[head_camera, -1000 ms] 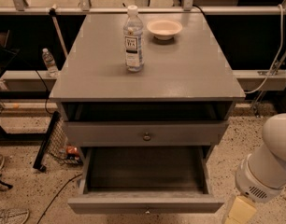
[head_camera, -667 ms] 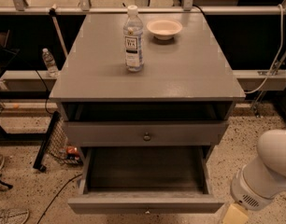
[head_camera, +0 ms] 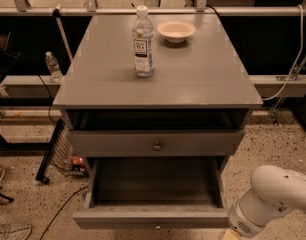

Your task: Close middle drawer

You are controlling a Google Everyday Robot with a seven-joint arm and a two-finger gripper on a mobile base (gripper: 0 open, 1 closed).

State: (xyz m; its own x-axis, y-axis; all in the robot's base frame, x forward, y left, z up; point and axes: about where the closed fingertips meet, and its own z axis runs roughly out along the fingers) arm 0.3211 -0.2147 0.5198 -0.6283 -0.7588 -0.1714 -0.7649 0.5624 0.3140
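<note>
Here, a grey cabinet (head_camera: 203,79) is seen with the middle drawer (head_camera: 153,217) pulled far out. By the drawer's front right corner the gripper (head_camera: 229,235) is cropped; its spread cannot be told. A bowl (head_camera: 176,30) is placed toward the top's rear edge, a bottle nearer the front.

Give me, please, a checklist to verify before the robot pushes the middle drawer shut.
1. Middle drawer pulled out: ok, it stands wide open.
2. Nothing sticks up from inside it: ok.
3. Gripper before the drawer front: not ok, it is at the picture's bottom edge, by the front's right corner.
4. Gripper touching the front: cannot tell.
5. Water bottle and bowl away from the top's front edge: ok.
</note>
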